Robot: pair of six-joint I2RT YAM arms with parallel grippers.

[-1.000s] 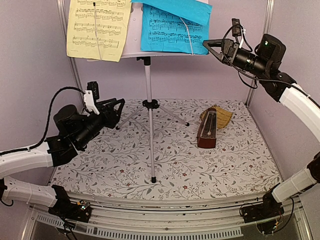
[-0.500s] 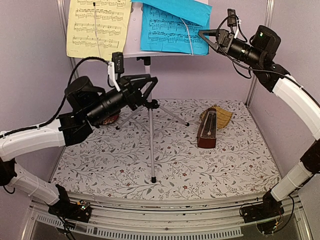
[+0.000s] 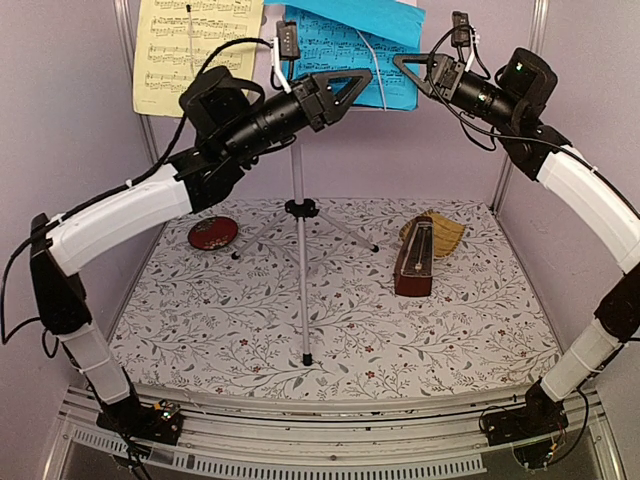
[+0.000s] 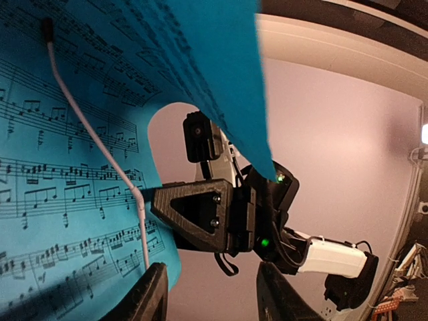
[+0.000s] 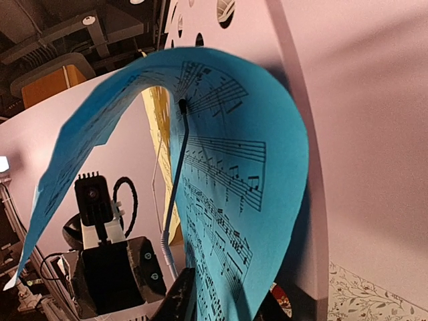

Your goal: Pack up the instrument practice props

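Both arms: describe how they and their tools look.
The left arm and right arm have white shells, black joints and black cylindrical wrists. The left tool and right tool are black with triangular open-frame fingers. Small black cameras top the wrists, fed by looping black cables. A green light glows on the right wrist.

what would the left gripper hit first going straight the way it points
Likely the right gripper, straight ahead; the blue sheet hangs just beside that line, depth unclear.

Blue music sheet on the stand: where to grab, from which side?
Probably its right edge, from the right. The blue sheet bows off the white desk there, leaving room for a finger behind; the wire holder pins its middle.
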